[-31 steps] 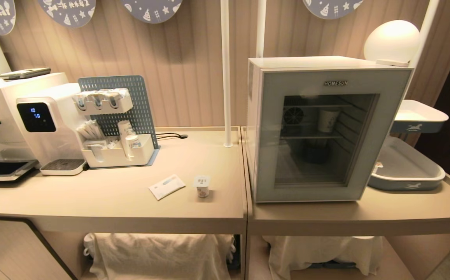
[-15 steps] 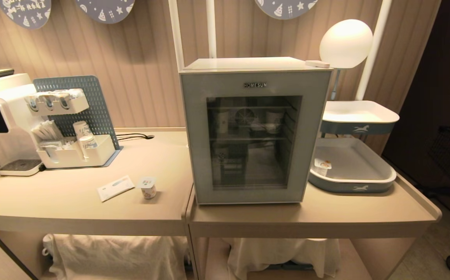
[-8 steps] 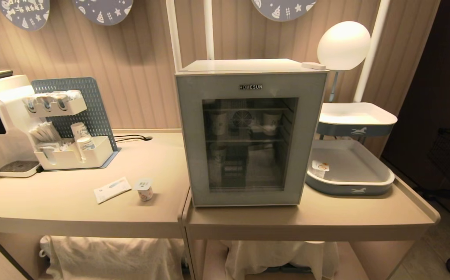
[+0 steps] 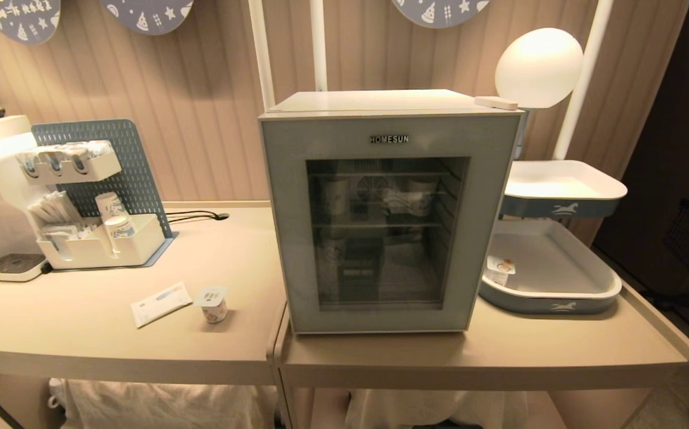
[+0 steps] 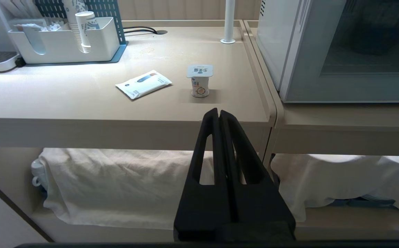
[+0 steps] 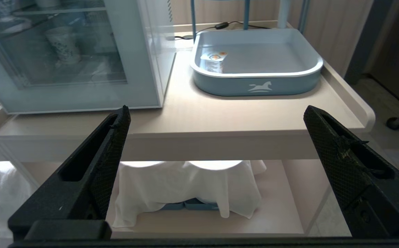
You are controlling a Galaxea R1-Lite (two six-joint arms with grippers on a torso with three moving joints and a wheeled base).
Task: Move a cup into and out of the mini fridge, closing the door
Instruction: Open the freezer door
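The cup [image 4: 214, 304] stands upright on the left table, just right of a flat white packet [image 4: 161, 303] and left of the mini fridge [image 4: 389, 208], whose door [image 4: 388, 223] is closed. The left gripper [image 5: 219, 113], fingers pressed together, hangs before the near table edge; the right gripper [image 6: 216, 117], spread wide and empty, faces the right table's edge near a blue tray [image 6: 258, 82].

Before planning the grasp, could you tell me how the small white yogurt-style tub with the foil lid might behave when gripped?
The small white foil-lidded tub looks light, likely sliding if nudged. Its body narrows below the overhanging lid, so it may tip. Thin walls probably dent under squeezing.
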